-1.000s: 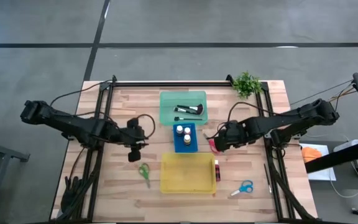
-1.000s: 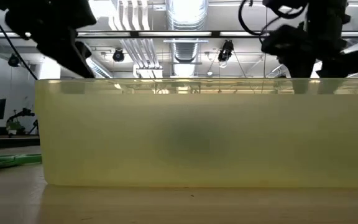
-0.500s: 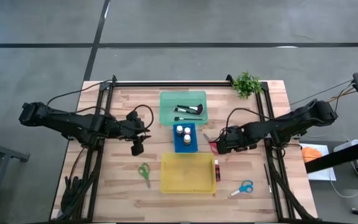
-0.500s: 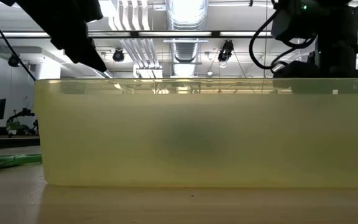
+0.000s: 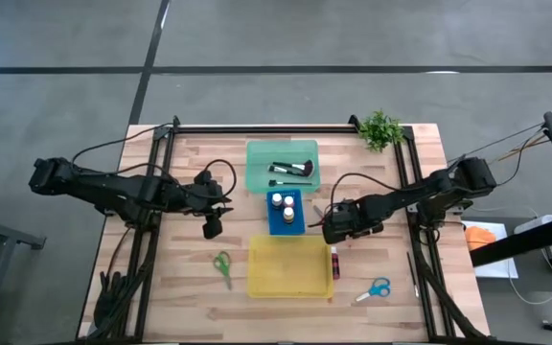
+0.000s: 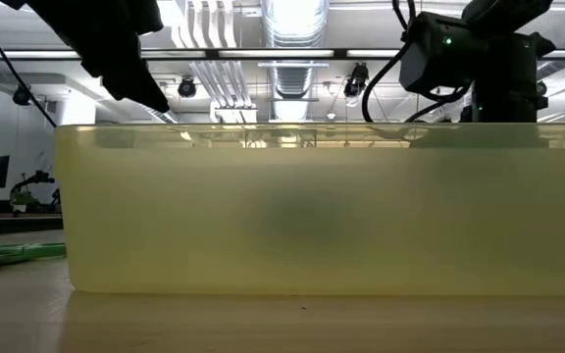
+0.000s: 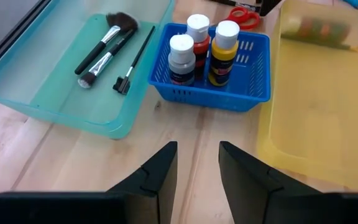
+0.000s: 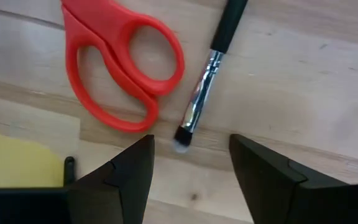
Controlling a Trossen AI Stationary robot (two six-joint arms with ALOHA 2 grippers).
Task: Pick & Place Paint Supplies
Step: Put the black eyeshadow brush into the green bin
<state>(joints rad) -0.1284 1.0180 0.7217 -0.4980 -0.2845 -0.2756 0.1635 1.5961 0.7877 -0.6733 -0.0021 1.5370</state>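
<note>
My right gripper [image 5: 336, 228] hangs open, pointing down, low over a thin black-handled brush [image 8: 207, 74] and red-handled scissors [image 8: 123, 74], both flat on the wood. The brush's bristle tip [image 8: 180, 144] lies between the two fingers, untouched. My left gripper [image 5: 212, 226] stands open and bare above the table, left of the blue basket [image 7: 253, 93]. That basket holds three white-capped bottles [image 7: 197, 53]. Other brushes [image 7: 104, 46] lie in the green tray [image 5: 257, 177]. On the table lie green scissors [image 5: 222, 266], blue scissors [image 5: 377, 289] and a magenta bottle [image 5: 334, 261].
The yellow tray [image 5: 290, 287] sits near the front edge, between the two grippers, and fills the low view [image 6: 292, 211]. A leafy plant [image 5: 380, 127] stands at the far right corner. Black frame rails [image 5: 257, 127] run along the table's far, left and right sides.
My right gripper has come down toward the table over the red scissors and the brush, still pointing down and still open. My left gripper has risen a little early in the second and then kept still.
</note>
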